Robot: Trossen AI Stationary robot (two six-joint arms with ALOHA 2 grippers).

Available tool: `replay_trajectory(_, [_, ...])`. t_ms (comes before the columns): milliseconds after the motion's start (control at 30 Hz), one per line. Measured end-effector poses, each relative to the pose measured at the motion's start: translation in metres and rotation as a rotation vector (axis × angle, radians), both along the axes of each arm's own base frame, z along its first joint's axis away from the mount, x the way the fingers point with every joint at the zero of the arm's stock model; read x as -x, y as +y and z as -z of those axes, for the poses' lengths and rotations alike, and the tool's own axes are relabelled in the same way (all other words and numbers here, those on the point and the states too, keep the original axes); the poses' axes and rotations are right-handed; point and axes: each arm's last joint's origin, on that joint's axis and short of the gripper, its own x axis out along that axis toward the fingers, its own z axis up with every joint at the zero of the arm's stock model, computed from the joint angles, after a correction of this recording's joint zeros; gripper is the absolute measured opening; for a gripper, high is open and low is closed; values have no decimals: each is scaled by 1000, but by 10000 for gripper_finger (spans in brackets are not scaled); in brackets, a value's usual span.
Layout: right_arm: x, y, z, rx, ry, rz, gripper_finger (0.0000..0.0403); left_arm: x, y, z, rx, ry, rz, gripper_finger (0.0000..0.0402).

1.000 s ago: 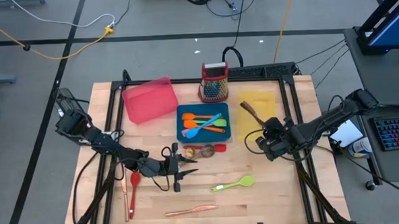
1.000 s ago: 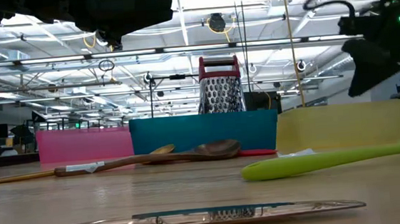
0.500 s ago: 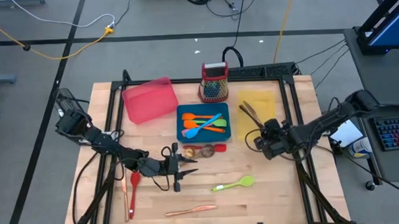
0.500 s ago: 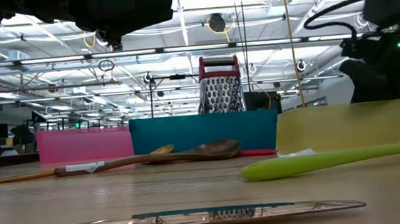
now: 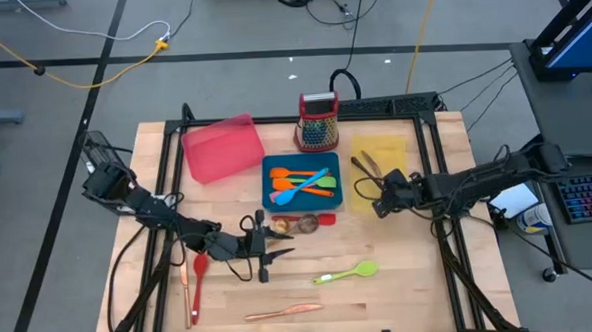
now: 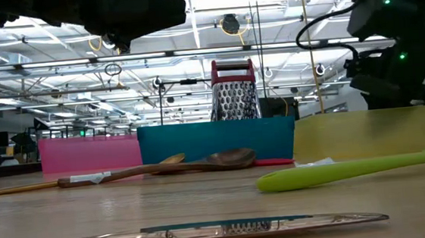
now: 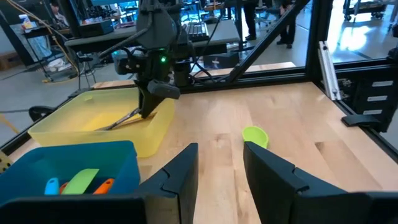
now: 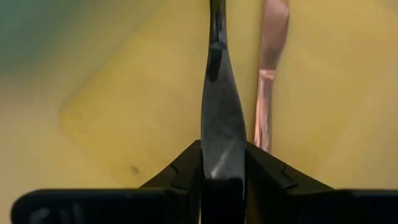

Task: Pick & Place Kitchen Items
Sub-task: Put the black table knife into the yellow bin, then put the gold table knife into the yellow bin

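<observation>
Clamped on the dark handle of a steel utensil (image 8: pixel 221 106), right gripper (image 5: pixel 378 204) at centre right of the high frame, over the near-right corner of the yellow tray (image 5: pixel 400 141); utensil tip angled down into that tray beside a copper-toned piece (image 8: pixel 268 74) lying on the tray floor. Parted with nothing between the fingers, left gripper (image 5: pixel 272 250) at lower centre of the high frame, well above bare wood just below the blue tray (image 5: pixel 269 199). Inside the blue tray, orange, blue and green silicone spatulas (image 5: pixel 302 183), crowded edge to edge. Along the blue tray's lower rim, a wooden spoon (image 5: pixel 301 224) with a red piece at its right end, touching or nearly touching the rim. Lower right of centre, a green spatula (image 5: pixel 347 273), well apart from everything, with open board all round. Near the bottom edge, a copper-toned knife (image 5: pixel 282 312), close to the table's front edge. Lower left, a red spoon (image 5: pixel 198 280) and a thin wooden-handled utensil (image 5: pixel 185 291) side by side, close to the left arm's links. Upper left of centre, a pink tray (image 5: pixel 222 147), tilted; upper centre, a grater (image 5: pixel 318 122) between pink and yellow trays, near the far edge. Widest free wood at lower right of the high frame, between green spatula and table edge.
</observation>
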Motion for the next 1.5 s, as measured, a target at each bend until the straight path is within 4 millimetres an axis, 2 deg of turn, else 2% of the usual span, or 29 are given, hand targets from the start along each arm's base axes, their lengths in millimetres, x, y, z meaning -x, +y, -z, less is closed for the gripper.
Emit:
replay_trajectory(200, [0, -7, 1, -44, 42, -50, 92, -3, 6, 0, 2, 0, -21, 134])
replay_trajectory(533, [1, -10, 3, -52, 72, -95, 161, -4, 10, 0, 0, 3, -35, 134])
replay_trajectory(700, [0, -10, 3, -50, 65, -95, 183, -4, 10, 0, -3, 4, -35, 134])
replay_trajectory(1233, [0, -10, 1, -53, 53, -102, 214, -4, 10, 0, -3, 4, -33, 134])
replay_trajectory(1500, [4, -10, -12, -42, -45, -119, 211, -4, 10, 0, -3, 4, -32, 134])
